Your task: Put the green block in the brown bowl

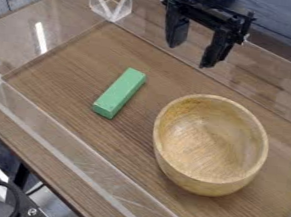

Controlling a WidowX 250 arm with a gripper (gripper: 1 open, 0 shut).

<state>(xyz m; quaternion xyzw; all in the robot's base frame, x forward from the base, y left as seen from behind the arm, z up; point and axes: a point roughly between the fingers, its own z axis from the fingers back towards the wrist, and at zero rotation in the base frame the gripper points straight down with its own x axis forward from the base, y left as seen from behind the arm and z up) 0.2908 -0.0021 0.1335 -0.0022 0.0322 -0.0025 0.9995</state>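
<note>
Claw wide, green block waiting left of the bowl

So the worktop (75, 98) is brown wood with clear tape-like strips near its edges. The flat, rectangular green block (119, 94) sits well in from the worktop's left edge, with bare wood all round it, including a strip between it and the round, light tan wooden brown bowl (211, 146). There's open wood above the block too, up toward the clear, pointy plastic-looking piece (110, 1) at upper left.

The black two-fingered claw (198, 49) is up at the top, fingers spread wide, nothing between them and not touching the block or the bowl. Hard to judge its height from this one angle, tbh.

Relative to the claw, the block lies lower and to the left in the camera view, tilted a bit, top end leaning right. The bowl is pretty much below the claw in the view.
</note>
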